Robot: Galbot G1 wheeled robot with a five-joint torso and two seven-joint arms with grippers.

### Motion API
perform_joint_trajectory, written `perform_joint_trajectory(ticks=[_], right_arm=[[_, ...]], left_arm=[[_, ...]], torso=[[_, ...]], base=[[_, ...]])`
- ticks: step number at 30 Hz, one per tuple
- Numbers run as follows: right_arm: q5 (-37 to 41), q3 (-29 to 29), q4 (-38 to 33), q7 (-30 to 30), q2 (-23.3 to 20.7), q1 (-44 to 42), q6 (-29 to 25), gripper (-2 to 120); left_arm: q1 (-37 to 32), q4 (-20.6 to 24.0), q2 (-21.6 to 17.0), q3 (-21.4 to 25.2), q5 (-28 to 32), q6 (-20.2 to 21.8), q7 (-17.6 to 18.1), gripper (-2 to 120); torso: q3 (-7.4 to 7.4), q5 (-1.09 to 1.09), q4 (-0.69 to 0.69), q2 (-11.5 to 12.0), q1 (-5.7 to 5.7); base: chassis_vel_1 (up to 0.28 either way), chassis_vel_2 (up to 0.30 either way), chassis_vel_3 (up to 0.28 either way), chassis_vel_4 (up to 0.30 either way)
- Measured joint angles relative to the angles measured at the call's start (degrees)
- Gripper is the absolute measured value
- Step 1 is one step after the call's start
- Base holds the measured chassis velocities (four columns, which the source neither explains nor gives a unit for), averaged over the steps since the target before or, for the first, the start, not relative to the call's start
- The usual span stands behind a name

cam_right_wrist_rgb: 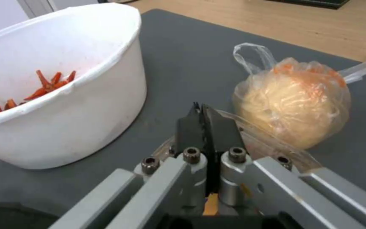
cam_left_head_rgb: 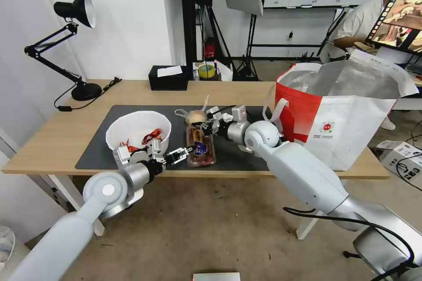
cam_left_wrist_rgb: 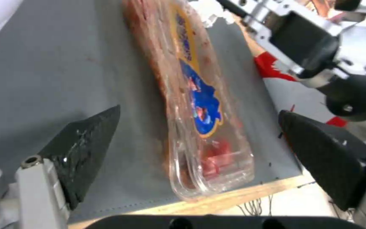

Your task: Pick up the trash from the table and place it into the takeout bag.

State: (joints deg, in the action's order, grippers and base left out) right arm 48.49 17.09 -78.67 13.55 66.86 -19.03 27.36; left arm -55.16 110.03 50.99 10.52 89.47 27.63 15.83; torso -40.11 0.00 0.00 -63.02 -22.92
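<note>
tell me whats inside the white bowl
Red shells lie inside the white bowl, against its inner wall. The left arm hides part of the inside, so whatever lies there stays unseen.

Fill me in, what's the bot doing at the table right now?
It's clearing trash into the takeout bag. The right claw is shut on the far end of the clear plastic tray, beside the knotted bag. The left claw is open at the tray's near end, at the mat's front edge. The white bowl sits on the mat.

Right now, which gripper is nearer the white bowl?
Left. The left gripper hangs open just beside the bowl, at the tray's near end; the right gripper is shut at the tray's far end.
</note>
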Motion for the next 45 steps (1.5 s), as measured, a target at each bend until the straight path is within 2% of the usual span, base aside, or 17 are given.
perform_joint_trajectory(ticks=[5,13,33,45], right_arm=[[0.0,-0.18,-0.26,-0.1,-0.08,-0.3,0.0,0],[0.0,-0.49,-0.3,-0.21,0.03,-0.42,0.0,0],[-0.06,-0.89,0.5,-0.3,0.46,-0.71,0.0,0],[-0.1,-0.64,1.12,-0.31,0.84,-0.76,0.0,0]], left_arm=[[1.65,-1.0,1.42,-1.43,0.0,-1.11,2.87,100],[2.36,-1.83,2.58,-2.5,-0.03,-2.03,4.7,100],[3.4,-3.25,4.89,-3.93,0.17,-3.77,5.83,100],[3.48,-3.14,4.97,-4.38,0.29,-4.08,5.69,100]], torso=[[0.0,0.0,0.0,0.0,0.0],[0.0,0.0,0.0,0.0,0.0],[0.01,0.0,0.0,0.0,0.0],[0.0,0.0,0.0,0.0,0.0]], base=[[0.0,0.0,0.0,0.0],[0.0,0.0,0.0,0.0],[0.0,0.0,0.0,0.0],[0.0,0.0,0.0,0.0]])
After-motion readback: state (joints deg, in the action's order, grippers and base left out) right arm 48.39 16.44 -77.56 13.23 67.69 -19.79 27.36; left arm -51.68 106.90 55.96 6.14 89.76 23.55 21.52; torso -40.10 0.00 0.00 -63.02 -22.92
